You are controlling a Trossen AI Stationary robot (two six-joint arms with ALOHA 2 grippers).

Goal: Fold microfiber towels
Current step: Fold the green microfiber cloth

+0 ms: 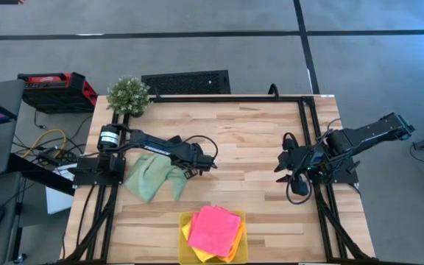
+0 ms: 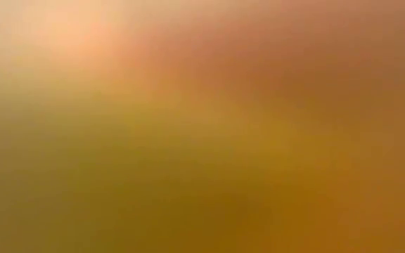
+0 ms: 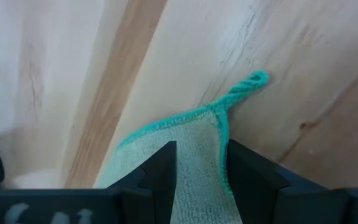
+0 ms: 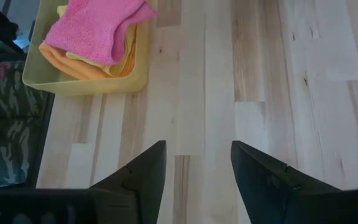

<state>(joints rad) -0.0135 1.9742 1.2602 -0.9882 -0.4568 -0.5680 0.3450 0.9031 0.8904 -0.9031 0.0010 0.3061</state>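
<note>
Left gripper about to pinch corner of green towel at table's left side, likely to drag it flat. Right gripper waiting at right edge, jaws wide, empty. Pink towel stacked on others in tray, near edge.

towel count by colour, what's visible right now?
Pale green towel: 1, on the table, corner between the still-open left end effector fingers
Pink towel: 1, top of the stack in the yellow tray
Yellow towel: 1, in the stack
Orange towel: 1, in the stack
Total: 4
</note>
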